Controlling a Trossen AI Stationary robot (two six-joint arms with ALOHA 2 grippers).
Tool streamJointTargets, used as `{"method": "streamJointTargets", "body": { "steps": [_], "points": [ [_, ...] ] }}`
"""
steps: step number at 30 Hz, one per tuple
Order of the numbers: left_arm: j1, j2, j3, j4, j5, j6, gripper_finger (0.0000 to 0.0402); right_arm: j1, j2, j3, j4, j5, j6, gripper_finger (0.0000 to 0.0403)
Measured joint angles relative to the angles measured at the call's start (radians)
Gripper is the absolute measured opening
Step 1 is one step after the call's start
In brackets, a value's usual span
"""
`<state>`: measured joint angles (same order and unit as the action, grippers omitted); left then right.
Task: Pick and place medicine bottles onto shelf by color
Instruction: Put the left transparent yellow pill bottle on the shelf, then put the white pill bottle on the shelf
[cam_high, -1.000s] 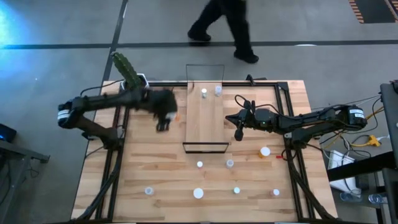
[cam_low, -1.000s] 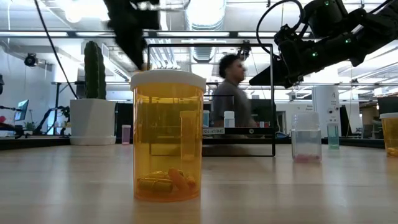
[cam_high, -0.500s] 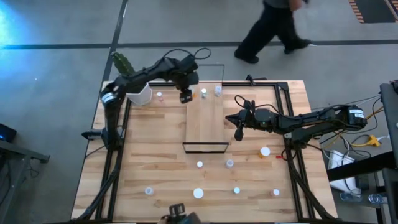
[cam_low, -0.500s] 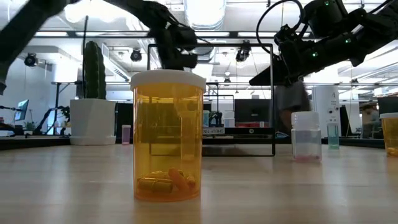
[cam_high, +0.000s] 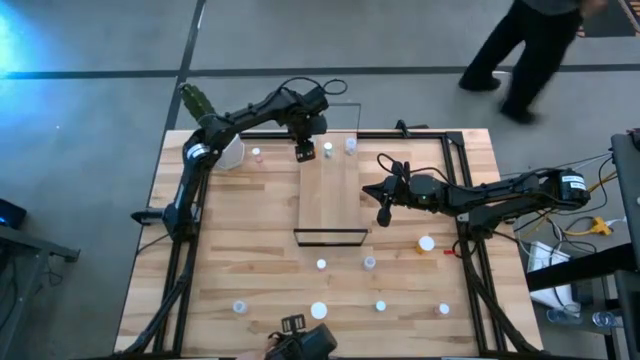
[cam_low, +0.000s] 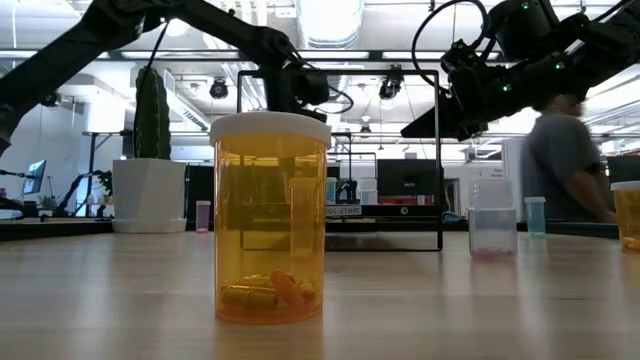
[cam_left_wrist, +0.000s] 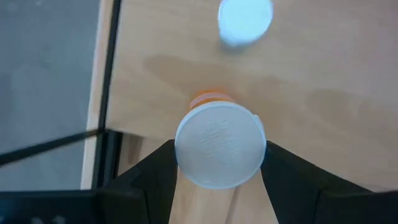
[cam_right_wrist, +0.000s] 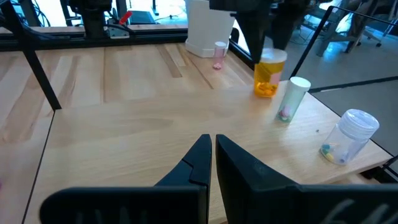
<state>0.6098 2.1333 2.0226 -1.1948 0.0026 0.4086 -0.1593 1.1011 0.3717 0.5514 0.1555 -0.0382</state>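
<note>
- Left end effector (cam_high: 304, 152) sat at the far left corner of the shelf (cam_high: 331, 205), fingers clamped on the cap of an orange bottle (cam_right_wrist: 269, 74). The bottle stood on, or just above, the board; contact could not be told.
- Two capped bottles (cam_high: 328, 150) stood just right of it on the far end of the shelf. Risk: a sideways shift on release, or fingers spreading wide, could knock the nearest one over.
- The bottle sat close to the shelf's left edge. Risk: if let go off-level, it could tip off onto the worktop (cam_high: 250, 260).
- Right end effector (cam_high: 384, 214) hung shut and empty just right of the shelf. Risk: low, unless it swung across the board.
- Loose bottles (cam_high: 370, 262) remained on the near worktop, well apart from both arms.
- A person walked past beyond the far edge, clear of the worktop.
</note>
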Motion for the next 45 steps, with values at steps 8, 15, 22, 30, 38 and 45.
{"method": "streamJointTargets", "body": {
  "steps": [8,15,22,30,38,45],
  "points": [
    [0.012,0.001,-0.007,-0.020,-0.008,-0.005,0.0189,0.000,0.000,0.000,0.000,0.000,0.000,0.0013],
    [0.012,0.000,-0.007,-0.016,-0.007,-0.004,0.0213,0.000,0.000,0.000,0.000,0.000,0.001,0.0013],
    [0.012,-0.004,-0.006,-0.003,-0.007,0.000,0.0218,0.000,0.000,0.000,0.000,0.000,0.001,0.0013],
    [0.009,-0.032,-0.006,0.007,-0.009,0.016,0.0219,0.000,0.000,0.000,0.000,0.000,0.000,0.0013],
    [-0.015,-0.172,-0.006,0.000,-0.015,0.043,0.0218,0.000,0.000,0.000,0.010,0.001,-0.049,0.0013],
    [-0.089,-0.427,-0.159,0.088,0.102,0.043,0.0174,0.014,-0.071,0.055,-0.123,0.061,-0.096,0.0013]
  ]
}}
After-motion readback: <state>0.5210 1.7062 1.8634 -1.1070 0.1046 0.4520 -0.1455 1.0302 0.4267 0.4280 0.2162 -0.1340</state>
